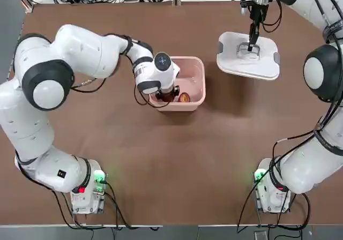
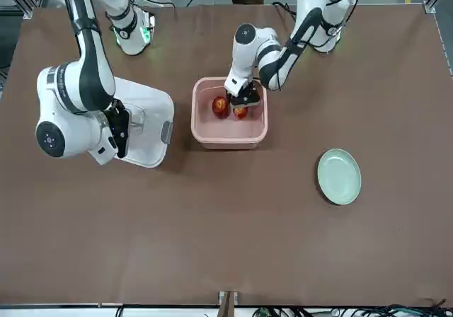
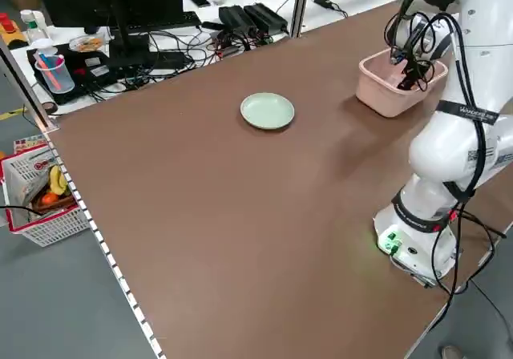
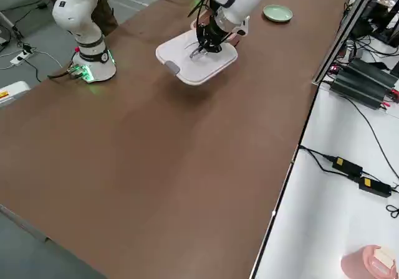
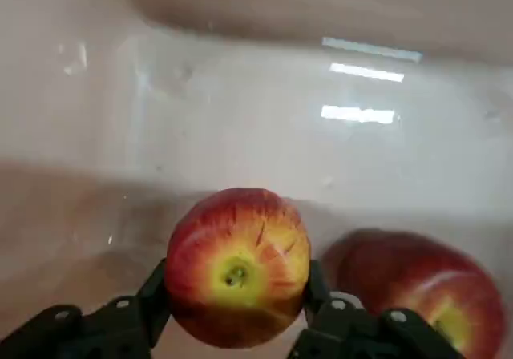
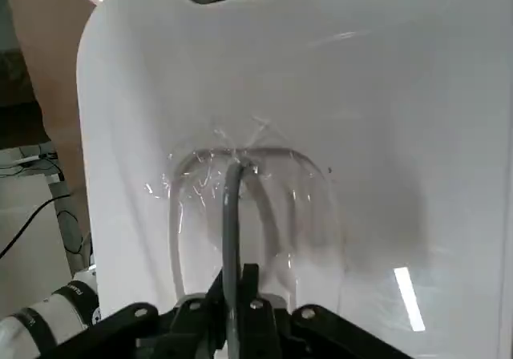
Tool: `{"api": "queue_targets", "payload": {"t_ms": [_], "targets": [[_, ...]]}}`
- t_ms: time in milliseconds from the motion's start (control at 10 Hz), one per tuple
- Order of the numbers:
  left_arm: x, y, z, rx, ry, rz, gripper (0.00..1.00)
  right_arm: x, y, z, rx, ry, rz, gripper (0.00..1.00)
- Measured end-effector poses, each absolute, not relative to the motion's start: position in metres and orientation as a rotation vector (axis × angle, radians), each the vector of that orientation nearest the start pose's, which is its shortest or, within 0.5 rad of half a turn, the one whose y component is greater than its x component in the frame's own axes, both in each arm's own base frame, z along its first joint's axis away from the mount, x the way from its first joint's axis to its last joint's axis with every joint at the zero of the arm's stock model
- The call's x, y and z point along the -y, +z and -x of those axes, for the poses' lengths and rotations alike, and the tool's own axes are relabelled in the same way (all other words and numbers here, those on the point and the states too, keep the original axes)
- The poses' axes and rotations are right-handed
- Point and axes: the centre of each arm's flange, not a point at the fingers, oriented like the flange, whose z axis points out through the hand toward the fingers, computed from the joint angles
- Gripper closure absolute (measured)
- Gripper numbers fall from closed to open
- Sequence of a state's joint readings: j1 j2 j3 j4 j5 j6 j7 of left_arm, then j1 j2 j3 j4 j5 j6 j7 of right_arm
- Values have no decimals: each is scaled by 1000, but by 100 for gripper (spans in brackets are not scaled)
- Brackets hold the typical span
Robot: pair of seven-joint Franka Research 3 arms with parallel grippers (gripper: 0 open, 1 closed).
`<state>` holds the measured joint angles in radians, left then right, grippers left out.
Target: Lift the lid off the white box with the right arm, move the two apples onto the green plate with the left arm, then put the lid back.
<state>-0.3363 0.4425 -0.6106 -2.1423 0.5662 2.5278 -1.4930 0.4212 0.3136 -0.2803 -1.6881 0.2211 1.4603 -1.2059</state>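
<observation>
From where I stand across the table, the green plate (image 2: 339, 176) sits nearest, bare, well apart from the white box (image 2: 230, 134). Inside the open box, the left gripper (image 5: 232, 311) is clamped on one apple (image 5: 238, 264); the other apple (image 5: 417, 288) lies just beside it. Off to the side, the right gripper (image 6: 232, 283) pinches the lid (image 1: 247, 55) by its loop handle (image 6: 228, 191).

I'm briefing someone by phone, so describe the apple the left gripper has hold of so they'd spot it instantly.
Find the pink box mid-table with its lid off. Two apples lie inside, and the gripped apple sits between the left gripper fingers; the other apple lies free beside it.
</observation>
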Motion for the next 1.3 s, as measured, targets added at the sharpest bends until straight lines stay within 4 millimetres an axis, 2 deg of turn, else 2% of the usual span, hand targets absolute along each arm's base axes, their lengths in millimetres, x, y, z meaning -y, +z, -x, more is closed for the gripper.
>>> {"api": "queue_targets", "payload": {"t_ms": [300,400,600,800,900,1000,1100,1300], "targets": [[468,280,-371,322,-217,3151,32,-119,393,-569,1642,534,2155,93],[468,302,-385,361,-182,3157,32,-119,393,-569,1641,534,2155,93],[467,360,-416,434,-68,3151,32,-119,393,-569,1642,533,2155,93],[450,406,-442,446,-14,3113,32,-119,393,-569,1642,532,2156,93],[431,423,-458,430,-20,3114,32,-119,393,-569,1642,532,2156,93],[403,434,-480,408,-30,3126,32,-119,393,-569,1642,531,2156,93],[365,439,-509,373,-37,3137,32,-119,393,-569,1642,531,2157,93],[277,438,-561,319,-30,3142,32,-120,393,-569,1645,528,2156,93]]}}
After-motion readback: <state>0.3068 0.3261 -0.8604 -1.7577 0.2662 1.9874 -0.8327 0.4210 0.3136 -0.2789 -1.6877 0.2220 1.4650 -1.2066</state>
